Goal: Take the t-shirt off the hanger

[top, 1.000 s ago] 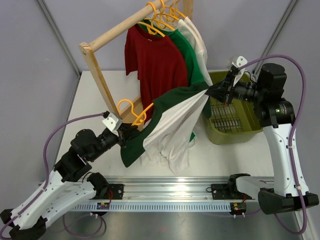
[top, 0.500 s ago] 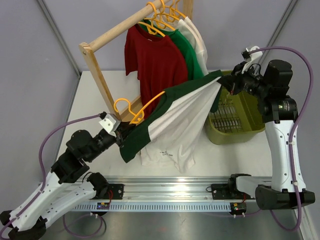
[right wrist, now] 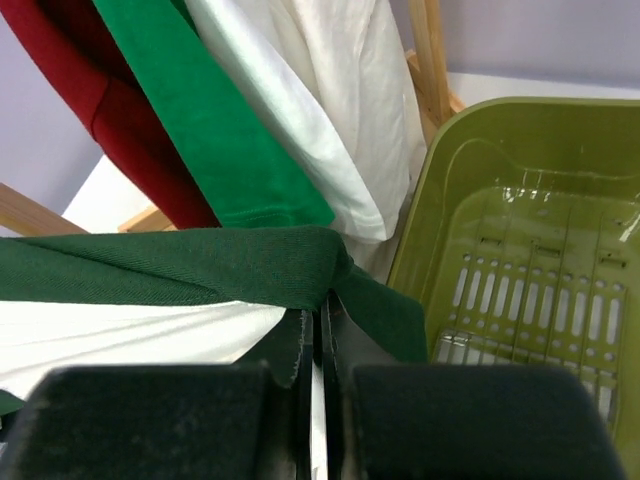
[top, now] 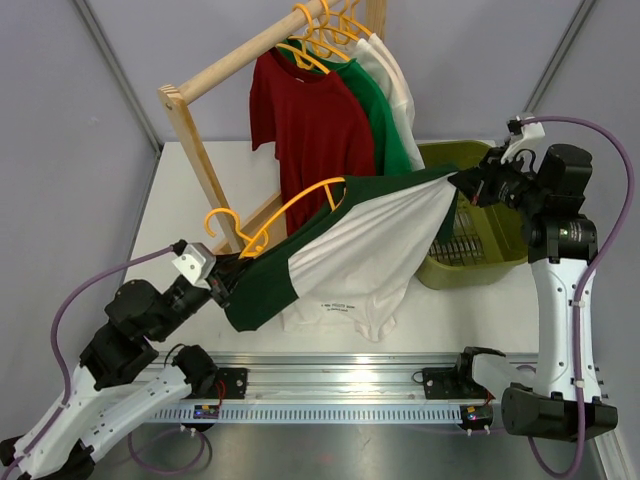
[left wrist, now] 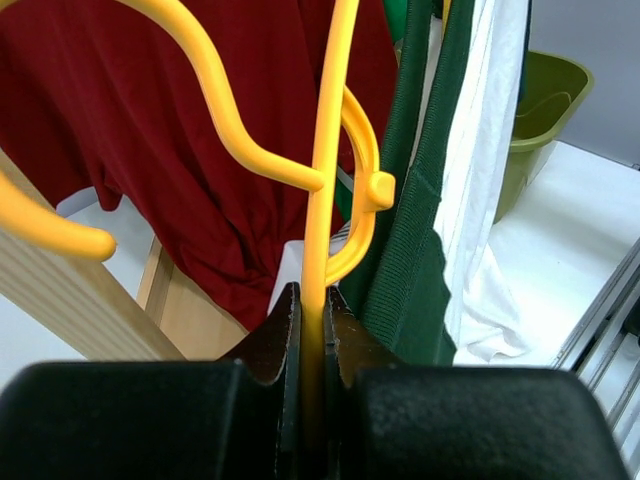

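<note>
The t-shirt (top: pixel 360 250), white body with dark green sleeves and shoulders, is stretched between both arms above the table. My left gripper (top: pixel 222 281) is shut on the orange-yellow hanger (top: pixel 285 205), near its left end; the hanger's bar (left wrist: pixel 322 230) runs up from my jaws in the left wrist view, with the shirt's green edge (left wrist: pixel 405 290) beside it. My right gripper (top: pixel 462 182) is shut on the shirt's dark green shoulder (right wrist: pixel 200 265), pulling it taut to the right. Only the hanger's right end is hidden inside the shirt.
A wooden rack (top: pixel 200 150) at the back holds a red tee (top: pixel 310 120), an all-green tee (top: pixel 385 120) and a white shirt (top: pixel 400 80) on similar hangers. An olive-green basket (top: pixel 495 250) stands at the right, below my right gripper (right wrist: pixel 311 330).
My left gripper has pulled the hanger down and left while my right gripper drew the shirt's shoulder right and down. More of the hanger now shows outside the shirt, which is stretched wider.
</note>
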